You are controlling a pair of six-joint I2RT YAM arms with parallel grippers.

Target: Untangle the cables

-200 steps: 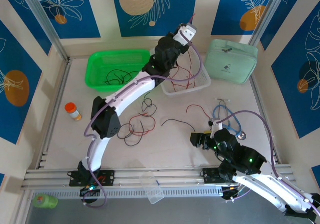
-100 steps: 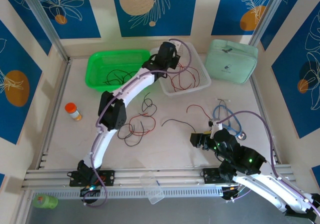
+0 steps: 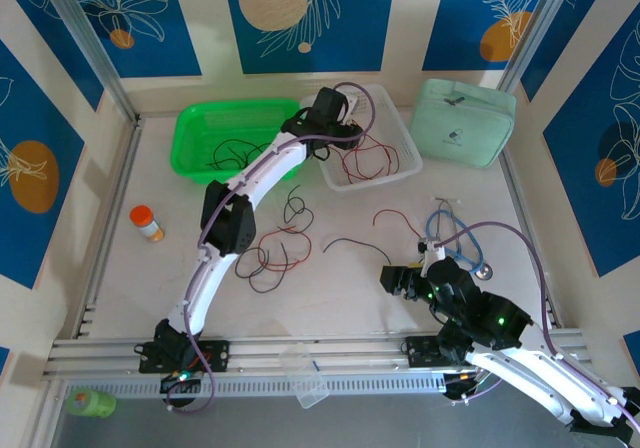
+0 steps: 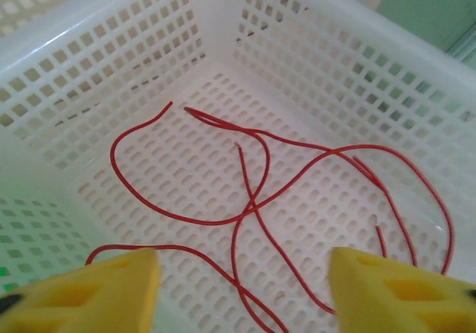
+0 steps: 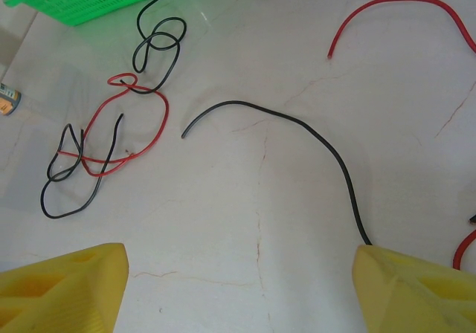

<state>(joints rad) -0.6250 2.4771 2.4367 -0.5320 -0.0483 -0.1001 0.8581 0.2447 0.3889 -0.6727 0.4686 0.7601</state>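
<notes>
Several thin red cables [image 4: 253, 192] lie loosely crossed on the floor of the white perforated basket [image 3: 400, 168]. My left gripper [image 4: 242, 288] hangs open just above them, holding nothing; in the top view the left gripper [image 3: 335, 108] is at the basket's left end. Black cables [image 3: 235, 153] lie in the green basket [image 3: 195, 128]. A red and black tangle [image 5: 97, 151] sits mid-table. A single black cable [image 5: 297, 128] runs to my right fingertip [image 5: 416, 288]. The right gripper [image 5: 238, 296] is open above bare table. A loose red cable [image 5: 394, 6] lies beyond.
A mint pouch [image 3: 462, 120] stands at the back right. A blue stethoscope [image 3: 455, 233] lies by the right arm. An orange bottle [image 3: 147, 223] stands at the left, and a clear plastic piece [image 3: 305, 373] rests on the front rail.
The left gripper has come down and to the left from its raised spot over the white basket's far edge, and now sits low over the basket. The right arm has not moved.
</notes>
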